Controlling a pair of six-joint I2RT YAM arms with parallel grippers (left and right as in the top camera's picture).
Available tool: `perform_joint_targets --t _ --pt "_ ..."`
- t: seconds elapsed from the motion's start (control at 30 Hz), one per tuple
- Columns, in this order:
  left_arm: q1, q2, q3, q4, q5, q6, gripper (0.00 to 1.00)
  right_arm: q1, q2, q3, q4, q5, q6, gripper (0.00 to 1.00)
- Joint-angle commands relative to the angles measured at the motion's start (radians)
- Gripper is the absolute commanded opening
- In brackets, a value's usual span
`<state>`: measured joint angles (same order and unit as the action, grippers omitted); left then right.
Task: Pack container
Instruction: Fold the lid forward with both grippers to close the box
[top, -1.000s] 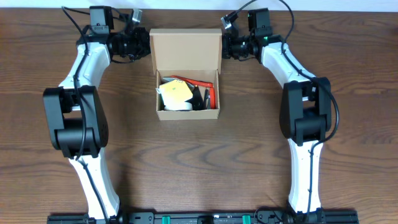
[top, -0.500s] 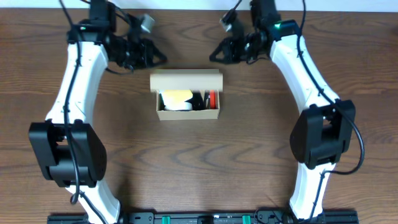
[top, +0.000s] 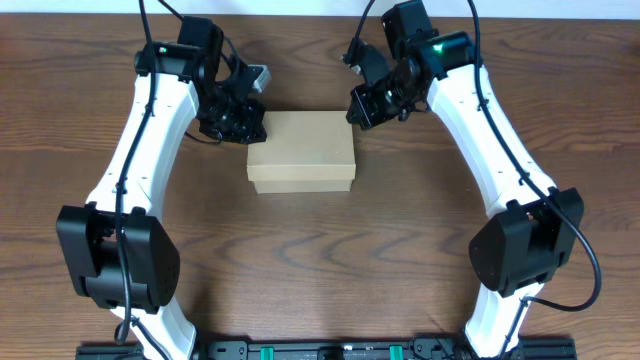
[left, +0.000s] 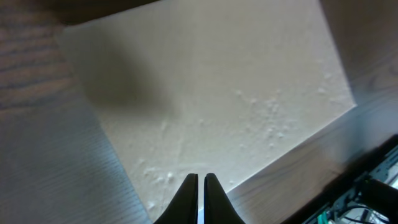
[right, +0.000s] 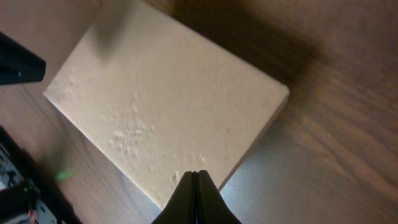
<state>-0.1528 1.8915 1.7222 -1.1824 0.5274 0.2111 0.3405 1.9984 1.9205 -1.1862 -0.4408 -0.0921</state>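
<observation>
The box (top: 301, 150) sits on the table (top: 300, 270) between the two arms, and its lid is now down. A second ago the flap stood upright at the box's far edge, with yellow, red, black and white items showing inside. Half a second ago it was partway over, and now it lies flat and hides all of them. By my reading the packing is as good as done; what may be left is pressing or tucking the flap, since I cannot tell whether it is latched. The box reads as a plain tan cardboard rectangle, wider than it is deep, with a clean matte top and a thin seam along the near side. The wrist views show faint pebbly dimples on the lid. The left gripper (top: 250, 130) has come in to the box's far left corner, fingers pressed together with nothing between them, their tips over the lid's edge in its own view (left: 200, 186). The right gripper (top: 357, 112) has likewise moved to the far right corner, also pinched closed and empty (right: 197, 180).
</observation>
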Motion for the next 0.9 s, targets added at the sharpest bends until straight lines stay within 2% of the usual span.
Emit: perform_joint_targets --t 0.0,0.4,0.7,0.87 --pt "-0.011 -0.012 -0.070 0.014 -0.037 0.011 0.06 0.037 -0.014 -0.047 -0.010 0.021 -0.021 0.02" --pt "-0.037 -0.012 -0.254 0.135 -0.039 -0.025 0.06 0.105 -0.014 -0.304 0.101 0.018 -0.021 0.01" --pt "-0.037 -0.023 -0.272 0.143 -0.040 -0.033 0.06 0.105 -0.017 -0.315 0.114 0.023 -0.021 0.01" --pt "-0.036 -0.130 -0.261 0.143 -0.089 -0.063 0.06 0.104 -0.071 -0.283 0.120 0.039 -0.013 0.02"
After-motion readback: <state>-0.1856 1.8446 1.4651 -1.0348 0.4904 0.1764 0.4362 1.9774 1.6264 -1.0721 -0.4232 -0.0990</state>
